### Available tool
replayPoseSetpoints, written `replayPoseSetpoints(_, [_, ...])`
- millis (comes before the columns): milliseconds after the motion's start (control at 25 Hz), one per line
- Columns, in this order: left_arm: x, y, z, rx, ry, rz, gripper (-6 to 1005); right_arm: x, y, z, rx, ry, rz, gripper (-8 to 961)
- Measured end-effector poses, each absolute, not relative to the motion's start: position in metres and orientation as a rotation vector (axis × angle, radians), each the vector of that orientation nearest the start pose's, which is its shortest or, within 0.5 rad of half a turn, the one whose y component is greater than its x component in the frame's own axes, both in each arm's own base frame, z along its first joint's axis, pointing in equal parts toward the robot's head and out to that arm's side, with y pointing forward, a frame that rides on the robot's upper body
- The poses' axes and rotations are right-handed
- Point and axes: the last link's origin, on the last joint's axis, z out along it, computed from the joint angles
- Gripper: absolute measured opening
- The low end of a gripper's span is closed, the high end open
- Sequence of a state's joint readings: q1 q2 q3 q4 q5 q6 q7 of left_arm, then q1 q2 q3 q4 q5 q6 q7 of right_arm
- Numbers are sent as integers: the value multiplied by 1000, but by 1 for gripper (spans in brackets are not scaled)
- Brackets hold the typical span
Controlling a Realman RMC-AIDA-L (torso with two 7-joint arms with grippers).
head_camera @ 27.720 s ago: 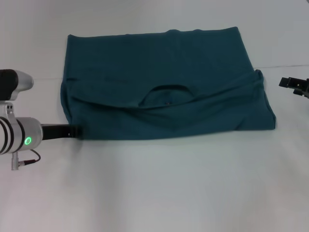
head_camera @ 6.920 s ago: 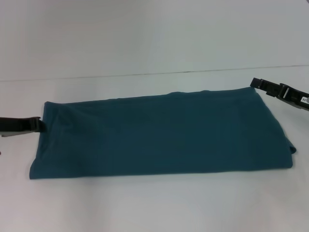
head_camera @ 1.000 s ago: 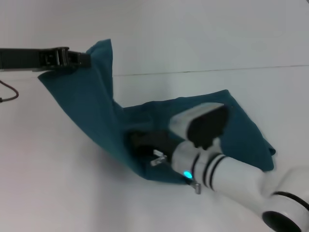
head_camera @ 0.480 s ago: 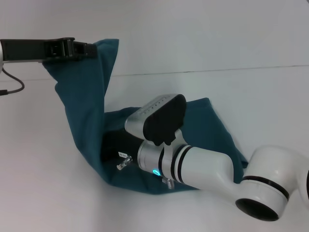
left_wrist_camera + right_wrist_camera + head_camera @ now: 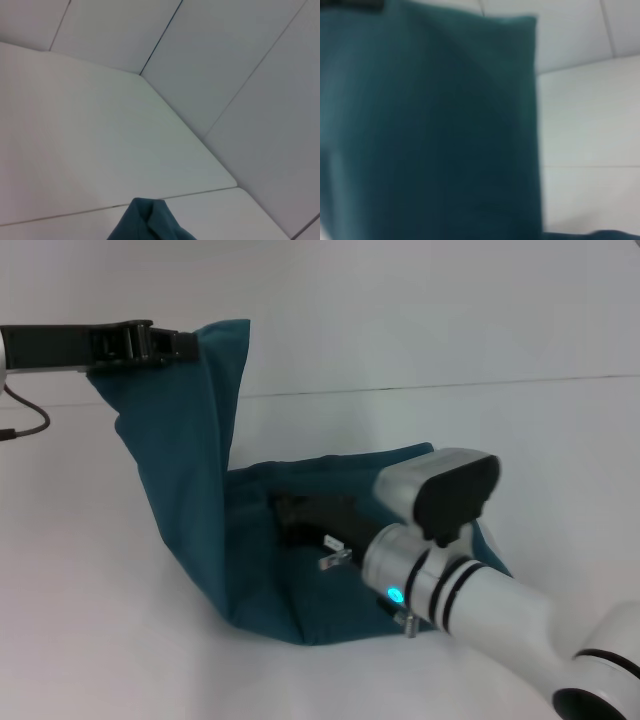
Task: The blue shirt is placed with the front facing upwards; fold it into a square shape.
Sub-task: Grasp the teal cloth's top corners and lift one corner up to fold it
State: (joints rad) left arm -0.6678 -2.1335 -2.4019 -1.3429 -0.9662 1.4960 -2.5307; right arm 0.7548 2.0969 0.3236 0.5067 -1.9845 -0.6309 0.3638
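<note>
blue shirt (image 5: 190,470) mid-fold, left end lifted
my left fingers (image 5: 178,345) pinch its edge; right fingers (image 5: 290,520) unclear; next, carry the end across.

The head view looks forward and down from above the white table (image 5: 120,640), far enough back to take in the whole blue shirt (image 5: 190,470), both arms and the table top behind the shirt. The left wrist view sits high beside the shirt's lifted corner and faces away over the table toward the paneled wall; only a small tip of the shirt (image 5: 147,222) enters its frame. The right wrist view is very near the shirt and faces its hanging cloth (image 5: 420,130), which fills most of the frame, with table and wall beside it. All three views share the shirt's raised part.
</note>
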Motion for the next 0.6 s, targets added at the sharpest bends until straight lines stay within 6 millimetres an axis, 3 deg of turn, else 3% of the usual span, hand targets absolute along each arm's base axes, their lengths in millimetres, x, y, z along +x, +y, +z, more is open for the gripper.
replayPoseSetpoints(240, [-144, 398, 91, -2364, -1204, -664, 55, 153, 355, -175, -2358, 818, 671, 0])
replayPoseSetpoints(600, [-142, 397, 92, -2370, -1195, -686, 54, 116, 356, -188, -2477, 772, 650, -1])
